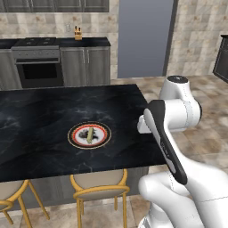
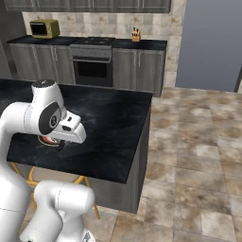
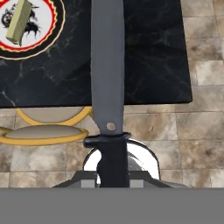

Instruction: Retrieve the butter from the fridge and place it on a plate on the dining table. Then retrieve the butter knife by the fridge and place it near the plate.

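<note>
The plate [image 1: 103, 139] lies near the middle of the dining table [image 1: 40, 111], and the small yellowish butter [image 1: 90, 133] rests on its white centre. In the hand view the butter [image 3: 19, 24] and plate [image 3: 52, 26] sit at the top left. My gripper [image 3: 113, 175] is shut on the dark handle of the butter knife [image 3: 107, 65]. Its long grey blade points out over the table's near right corner [image 3: 148, 57], to the right of the plate. In the right base view the gripper [image 2: 60, 143] hangs just above the tabletop beside the plate [image 2: 45, 140]. The fridge is partly in view at the left edge of the right base view.
Yellow-legged stools [image 1: 100, 185] stand under the table's near edge. A black counter with an oven [image 1: 38, 67] and a knife block [image 1: 78, 32] lines the back wall, with a yellow microwave [image 2: 45, 28] on it. Tiled floor [image 2: 198, 142] lies open to the right.
</note>
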